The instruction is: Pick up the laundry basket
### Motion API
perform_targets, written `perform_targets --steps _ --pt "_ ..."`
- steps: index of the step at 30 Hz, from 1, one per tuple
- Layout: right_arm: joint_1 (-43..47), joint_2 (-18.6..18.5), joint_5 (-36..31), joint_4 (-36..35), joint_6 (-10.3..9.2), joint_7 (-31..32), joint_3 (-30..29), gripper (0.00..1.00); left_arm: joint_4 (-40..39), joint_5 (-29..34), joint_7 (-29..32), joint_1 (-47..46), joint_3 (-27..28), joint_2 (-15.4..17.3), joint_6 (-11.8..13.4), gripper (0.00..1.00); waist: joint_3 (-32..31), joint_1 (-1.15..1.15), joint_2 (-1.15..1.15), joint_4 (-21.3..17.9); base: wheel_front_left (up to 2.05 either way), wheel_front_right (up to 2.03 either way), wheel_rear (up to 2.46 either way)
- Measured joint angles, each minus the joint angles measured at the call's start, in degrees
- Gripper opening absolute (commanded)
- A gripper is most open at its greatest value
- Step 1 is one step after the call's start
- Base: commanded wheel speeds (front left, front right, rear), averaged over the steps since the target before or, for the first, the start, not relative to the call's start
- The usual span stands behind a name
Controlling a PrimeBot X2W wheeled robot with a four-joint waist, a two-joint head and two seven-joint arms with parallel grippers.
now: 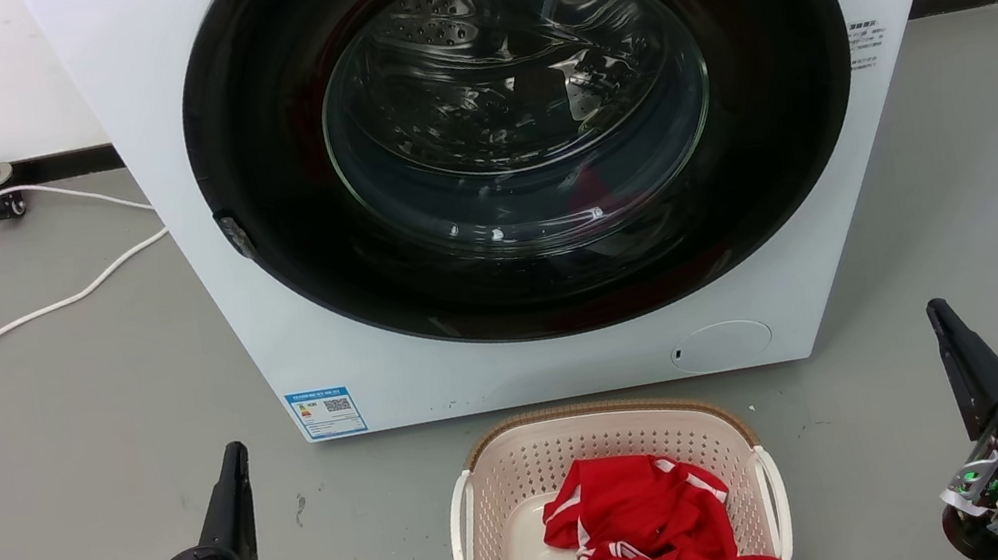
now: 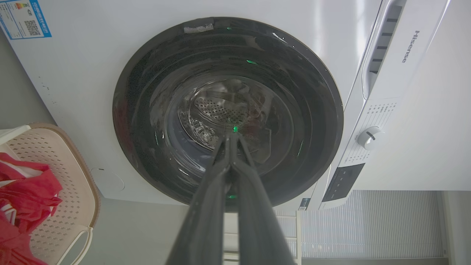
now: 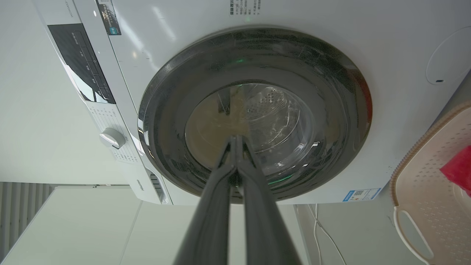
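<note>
The basket (image 1: 519, 490) stands open side up on the floor (image 1: 77, 422), just in front of the washer (image 1: 175, 223) and below its round door (image 1: 522, 114). It is cream plastic full of small holes, with a brown woven rim and a white handle (image 1: 460, 530) on each side, left and right. A red cloth (image 1: 652, 528) lies inside it. Its far side runs flat along the washer's front. The near end is cut off in the head view, so I cannot tell which way it is long.

The left gripper (image 1: 235, 456) hangs in front of the washer's left corner. Its two dark fingers are pressed together and hold nothing. The right gripper (image 1: 939, 313) hangs out past the washer's right corner, fingers also together and empty. Both point at the washer, and neither touches the basket.

A blue label (image 1: 326, 412) sticks low on the washer's front. Left of the washer, a white cord (image 1: 9, 321) curls across the floor.
</note>
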Motion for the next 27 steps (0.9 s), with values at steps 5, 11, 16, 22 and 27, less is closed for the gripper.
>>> perform_targets --steps 5,11,16,22,27 --pt "0.0 0.01 0.0 0.0 0.0 0.12 -0.02 0.0 0.0 0.01 0.01 0.0 0.05 -0.02 0.01 0.0 0.0 0.0 0.0 0.0 0.0 0.0 0.0" --pt "-0.01 0.02 -0.01 0.0 0.0 0.13 -0.04 0.0 0.0 0.08 0.02 -0.01 0.11 -0.05 0.0 0.0 0.0 0.0 0.0 0.0 0.0 0.0 0.0" --pt "0.29 0.05 -0.01 0.45 0.0 0.13 -0.02 1.0 0.51 0.01 0.01 0.25 0.11 -0.18 0.0 1.0 0.0 0.0 0.0 0.0 0.0 0.0 0.0" --pt "1.8 0.27 -0.12 1.11 -0.01 -0.79 0.46 1.0 1.07 -0.07 -0.7 1.68 -1.08 -0.52 0.0 1.0 0.03 0.0 0.0 0.03 0.0 0.0 0.0" --pt "1.83 0.27 -2.18 0.23 -0.01 -2.36 1.34 1.0 -0.07 0.01 -2.22 1.67 -2.67 -0.53 0.0 1.0 0.1 0.0 0.0 0.1 0.0 0.0 0.0"
